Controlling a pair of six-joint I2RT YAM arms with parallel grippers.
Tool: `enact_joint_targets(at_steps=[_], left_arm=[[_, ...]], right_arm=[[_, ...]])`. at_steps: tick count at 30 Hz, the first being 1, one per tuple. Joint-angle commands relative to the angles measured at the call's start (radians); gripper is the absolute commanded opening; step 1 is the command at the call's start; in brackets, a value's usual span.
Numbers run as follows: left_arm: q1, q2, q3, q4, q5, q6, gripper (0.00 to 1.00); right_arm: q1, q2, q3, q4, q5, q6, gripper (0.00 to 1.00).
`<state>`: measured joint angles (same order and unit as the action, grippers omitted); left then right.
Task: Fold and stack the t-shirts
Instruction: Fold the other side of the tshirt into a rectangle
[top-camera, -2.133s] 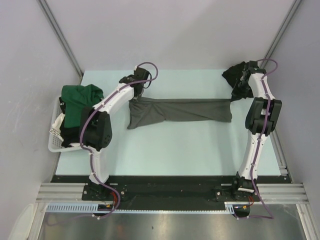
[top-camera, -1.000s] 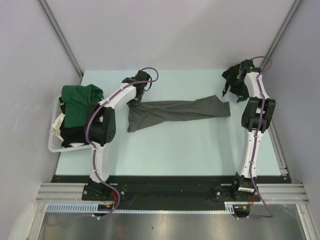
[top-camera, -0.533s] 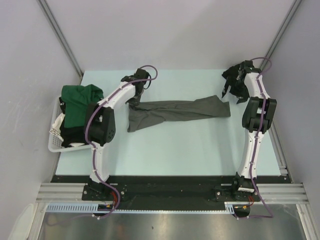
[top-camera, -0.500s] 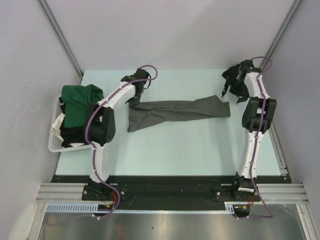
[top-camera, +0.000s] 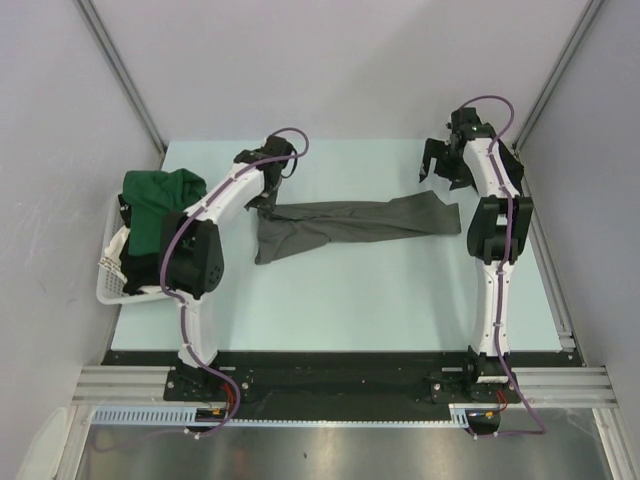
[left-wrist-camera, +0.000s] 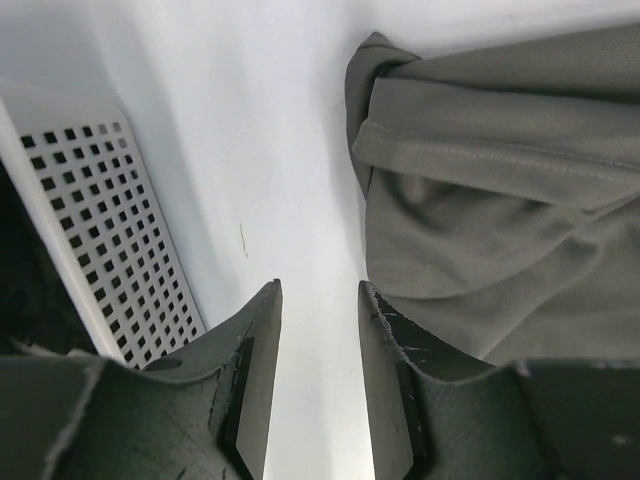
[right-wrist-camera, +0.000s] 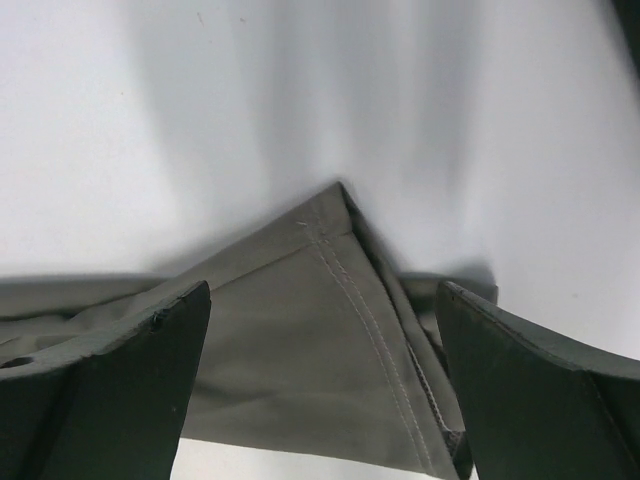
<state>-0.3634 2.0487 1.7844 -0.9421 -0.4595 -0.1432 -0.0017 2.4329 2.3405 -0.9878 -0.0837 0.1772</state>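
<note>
Beside the white basket (top-camera: 110, 285), on the table (top-camera: 350, 300), the charcoal t-shirt (top-camera: 350, 222) lies as a long, rumpled band running away from the basket. The left gripper (left-wrist-camera: 318, 300) hangs at the shirt's basket-side end, jaws apart and empty. The right gripper (right-wrist-camera: 322, 290) hovers over the corner farthest from the basket, jaws spread wide, holding nothing. A green t-shirt (top-camera: 155, 200) is heaped in the basket. Judged step: spreading flat. Each claw should pinch one hemmed corner, then both draw apart evenly.
</note>
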Motion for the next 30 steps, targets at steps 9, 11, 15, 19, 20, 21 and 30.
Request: enact_joint_targets(at_steps=[9, 11, 15, 19, 20, 21, 30], left_arm=[[-0.008, -0.117, -0.039, -0.05, 0.033, -0.052, 0.4], [-0.014, -0.122, -0.04, -0.063, 0.045, -0.059, 0.4], [-0.029, -0.137, -0.048, -0.069, 0.048, -0.073, 0.4], [-0.039, -0.144, -0.059, -0.072, 0.048, -0.082, 0.4], [-0.039, -0.144, -0.059, -0.073, 0.051, -0.084, 0.4], [-0.04, -0.142, -0.06, -0.072, 0.051, -0.085, 0.4], [-0.043, -0.137, -0.049, -0.072, 0.053, -0.078, 0.4]], right_arm=[[-0.02, 0.112, 0.125, 0.011, -0.027, -0.027, 1.0], [-0.021, 0.132, 0.144, 0.012, -0.039, -0.024, 1.0], [-0.021, 0.144, 0.148, 0.026, -0.063, -0.021, 0.99], [-0.021, 0.16, 0.152, 0.031, -0.097, -0.016, 0.91], [-0.021, 0.164, 0.149, 0.029, -0.106, -0.016, 0.83], [-0.021, 0.166, 0.149, 0.026, -0.111, -0.016, 0.79], [-0.04, 0.131, 0.088, 0.028, -0.117, -0.002, 0.31]])
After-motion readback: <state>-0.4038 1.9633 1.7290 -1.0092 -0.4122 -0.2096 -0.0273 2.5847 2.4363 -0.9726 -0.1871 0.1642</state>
